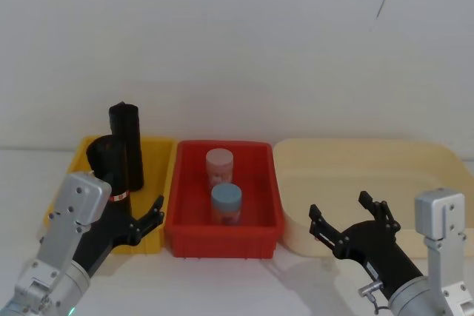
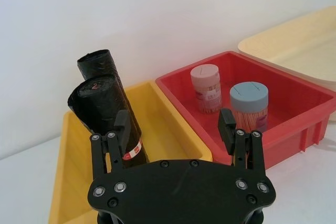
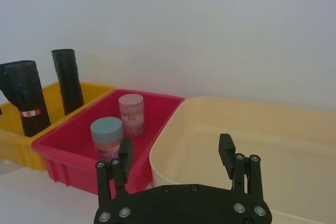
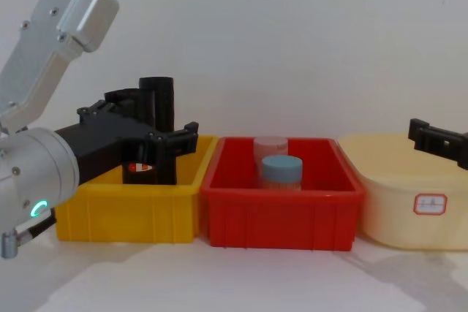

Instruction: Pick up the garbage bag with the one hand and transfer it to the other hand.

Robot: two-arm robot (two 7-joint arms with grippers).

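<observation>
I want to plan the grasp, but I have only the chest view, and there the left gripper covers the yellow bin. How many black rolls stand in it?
Observer: Two. The garbage bag, with a red-and-white label band, stands nearer the left gripper. A plain black roll stands behind it.
Operator: Are the grippers shut on anything?
Observer: No. The left gripper is open, and the garbage bag seems to lie just beyond one finger, not between the two. The right gripper, facing the cream bin, is open too.
</observation>
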